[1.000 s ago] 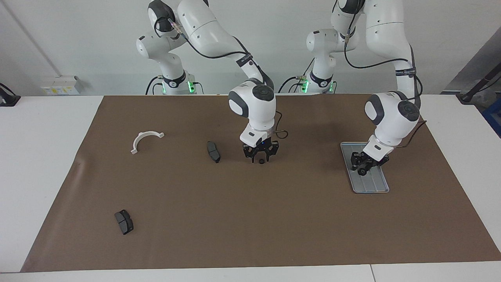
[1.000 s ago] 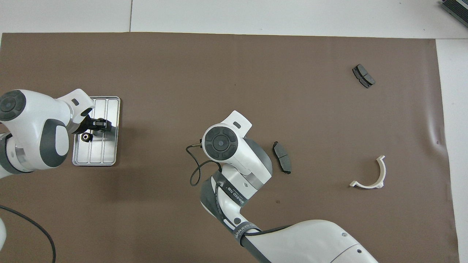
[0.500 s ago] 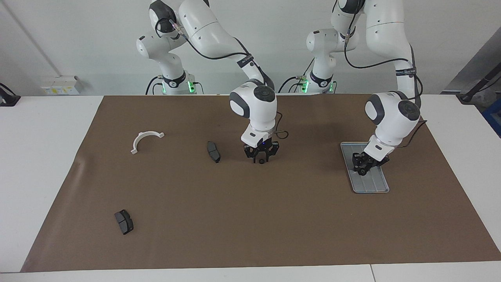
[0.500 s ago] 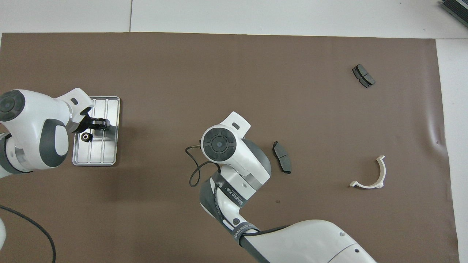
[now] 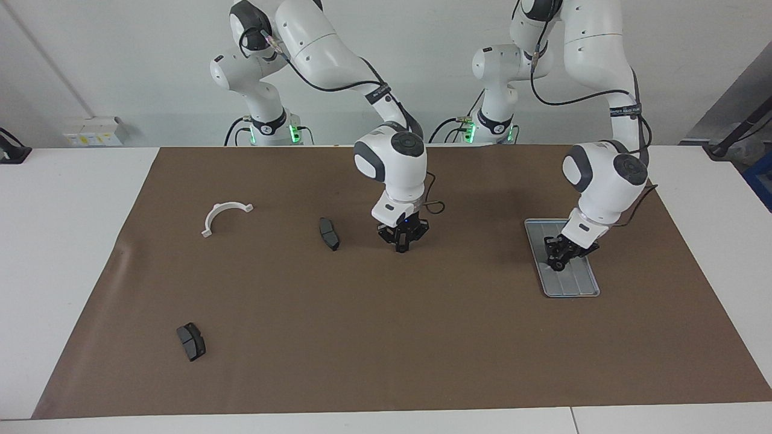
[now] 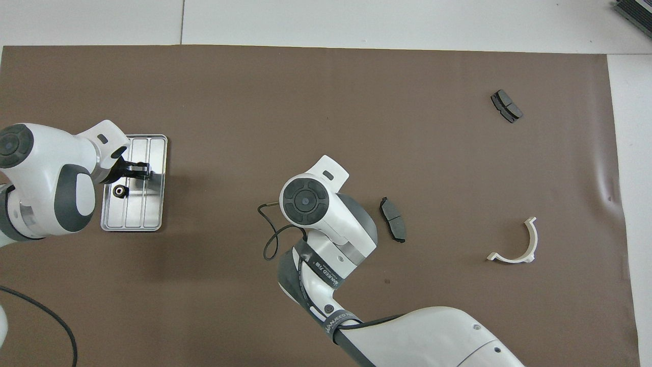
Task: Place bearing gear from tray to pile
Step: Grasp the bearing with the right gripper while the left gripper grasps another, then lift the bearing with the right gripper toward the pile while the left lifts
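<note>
Since the frames of a second ago, the right gripper [image 5: 401, 246] has narrowed. It stood spread over a small black gear at the middle of the brown mat [image 5: 386, 337]. It is now partly closed, a small gap between the tips, low at that same spot. That gear no longer shows apart from the tips, so whether it is clamped cannot be confirmed.

The left gripper [image 5: 560, 260] sits low over the tray [image 5: 580, 284], which lies near the mat's edge at the left arm's end. Whether it is open or closed cannot be told, nor whether it holds anything. In the overhead view the bearing gear [image 6: 120, 191] lies on the tray, just beside the left wrist.

Judgement: a pick from the tray is in hand but no lift is evident, so the transfer remains to be done.

The tray is flat silver-grey metal with rounded corners and lengthwise ridges. The bearing gear is a small, black, round part with a pale bore. The pile is loosely spread: a white half-ring bracket [image 5: 224, 216], one dark grey brake pad [image 5: 329, 234] near the right gripper, and a second brake pad [image 5: 191, 342] toward the mat's corner at the right arm's end.
</note>
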You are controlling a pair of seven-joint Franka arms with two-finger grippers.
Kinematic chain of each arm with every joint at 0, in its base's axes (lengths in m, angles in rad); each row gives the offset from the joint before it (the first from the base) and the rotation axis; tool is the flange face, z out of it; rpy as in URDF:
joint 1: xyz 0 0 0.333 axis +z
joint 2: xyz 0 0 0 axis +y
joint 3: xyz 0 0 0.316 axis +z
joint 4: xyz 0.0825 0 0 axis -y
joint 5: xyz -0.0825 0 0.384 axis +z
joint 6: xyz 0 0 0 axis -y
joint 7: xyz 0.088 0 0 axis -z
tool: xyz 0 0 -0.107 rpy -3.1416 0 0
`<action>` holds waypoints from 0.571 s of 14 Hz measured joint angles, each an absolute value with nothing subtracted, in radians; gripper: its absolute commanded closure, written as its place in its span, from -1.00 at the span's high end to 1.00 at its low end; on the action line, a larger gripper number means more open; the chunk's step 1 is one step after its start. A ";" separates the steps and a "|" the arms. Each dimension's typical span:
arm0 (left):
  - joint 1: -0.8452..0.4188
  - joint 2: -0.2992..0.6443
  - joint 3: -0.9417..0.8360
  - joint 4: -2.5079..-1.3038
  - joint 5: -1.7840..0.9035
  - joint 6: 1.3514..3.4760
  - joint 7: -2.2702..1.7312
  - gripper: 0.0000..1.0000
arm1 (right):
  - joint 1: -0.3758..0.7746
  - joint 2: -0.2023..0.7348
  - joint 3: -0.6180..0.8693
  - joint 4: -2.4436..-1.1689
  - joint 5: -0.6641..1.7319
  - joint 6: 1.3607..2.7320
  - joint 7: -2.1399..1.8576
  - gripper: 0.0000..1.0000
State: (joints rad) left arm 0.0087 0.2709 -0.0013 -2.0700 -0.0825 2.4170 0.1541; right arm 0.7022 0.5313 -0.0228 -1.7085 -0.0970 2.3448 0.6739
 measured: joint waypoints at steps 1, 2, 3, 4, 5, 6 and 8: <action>0.008 0.271 -0.003 -2.058 -0.082 2.409 0.144 -0.69 | 0.702 0.531 -0.023 -1.708 -0.097 2.345 0.674 -1.00; 0.006 0.273 -0.006 -2.038 -0.082 2.387 0.125 -0.68 | 0.702 0.531 -0.023 -1.707 -0.097 2.339 0.674 -1.00; 0.003 0.273 -0.010 -2.011 -0.082 2.358 0.103 -0.68 | 0.702 0.531 -0.023 -1.702 -0.097 2.325 0.674 -1.00; -0.006 0.274 -0.014 -1.982 -0.082 2.326 0.076 -0.68 | 0.702 0.531 -0.023 -1.693 -0.097 2.305 0.674 -1.00; -0.023 0.273 -0.015 -1.957 -0.082 2.299 0.039 -0.67 | 0.699 0.530 -0.025 -1.680 -0.097 2.279 0.674 -1.00; -0.046 0.274 -0.016 -1.942 -0.082 2.282 -0.005 -0.67 | 0.695 0.525 -0.028 -1.667 -0.097 2.254 0.674 -1.00; -0.113 0.275 -0.018 -1.937 -0.082 2.276 -0.121 -0.67 | 0.660 0.482 -0.036 -1.653 -0.097 2.188 0.672 -1.00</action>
